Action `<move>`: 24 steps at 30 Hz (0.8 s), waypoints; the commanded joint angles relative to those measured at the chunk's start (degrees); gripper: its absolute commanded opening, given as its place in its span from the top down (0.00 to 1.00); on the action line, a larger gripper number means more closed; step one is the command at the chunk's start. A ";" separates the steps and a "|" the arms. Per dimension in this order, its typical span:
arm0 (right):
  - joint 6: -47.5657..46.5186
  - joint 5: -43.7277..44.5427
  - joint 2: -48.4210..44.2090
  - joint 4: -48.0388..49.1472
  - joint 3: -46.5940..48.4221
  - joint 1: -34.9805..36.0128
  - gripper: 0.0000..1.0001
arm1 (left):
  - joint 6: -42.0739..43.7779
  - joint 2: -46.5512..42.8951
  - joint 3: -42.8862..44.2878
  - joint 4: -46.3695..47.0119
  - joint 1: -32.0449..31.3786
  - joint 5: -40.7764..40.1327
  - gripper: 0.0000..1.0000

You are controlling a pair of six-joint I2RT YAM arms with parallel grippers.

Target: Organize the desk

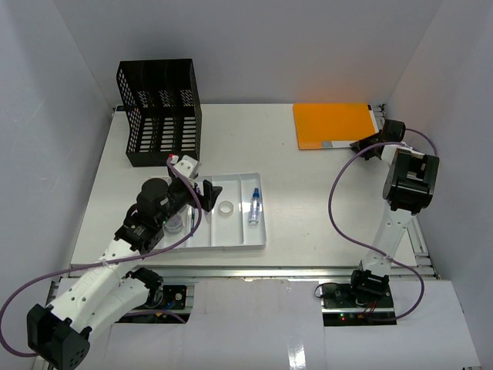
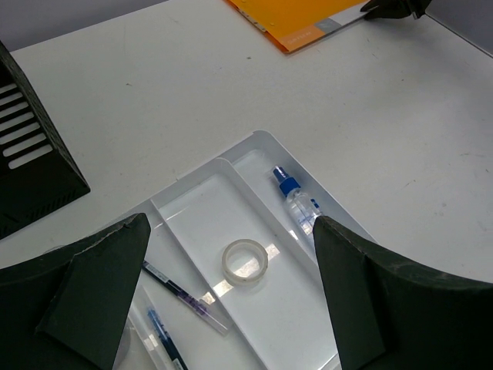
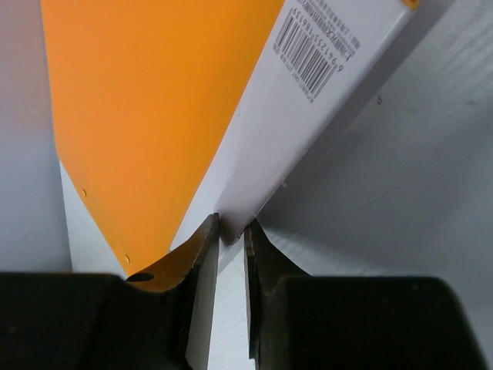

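Top view. White table [image 1: 308, 200] spans the frame, with both arm bases at its near rail. Right tool [image 1: 368, 144] is at the far right corner, on the near edge of the orange folder [image 1: 333, 125]. This is probably the loose item, perhaps bound for the black file rack [image 1: 158, 112]. Left tool [image 1: 199, 202] hangs over the white tray [image 1: 231, 240].

Left wrist. Jaws spread wide, nothing between them. Below are a tape ring [image 2: 245, 262] in the middle compartment, a spray bottle [image 2: 296, 202] in the right, and pens [image 2: 181, 294] in the left, partly behind a finger.

Right wrist. Fingers drawn nearly together, pinching the folder's white barcoded margin. An edge grip suits a folder lying flat. Can't tell whether one leaf or the whole folder is caught.
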 commanded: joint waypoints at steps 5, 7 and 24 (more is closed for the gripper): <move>-2.27 -2.71 -12.12 7.86 -14.56 -0.60 0.92 | 0.86 6.50 -3.98 12.84 0.38 19.73 0.02; -2.63 -3.18 -14.94 8.31 -17.30 -0.60 0.92 | 0.86 10.75 -3.43 17.28 -0.08 21.67 0.02; -3.66 -9.19 -28.65 7.04 -29.60 -0.60 0.92 | 22.16 62.49 31.05 32.02 -21.58 5.39 0.02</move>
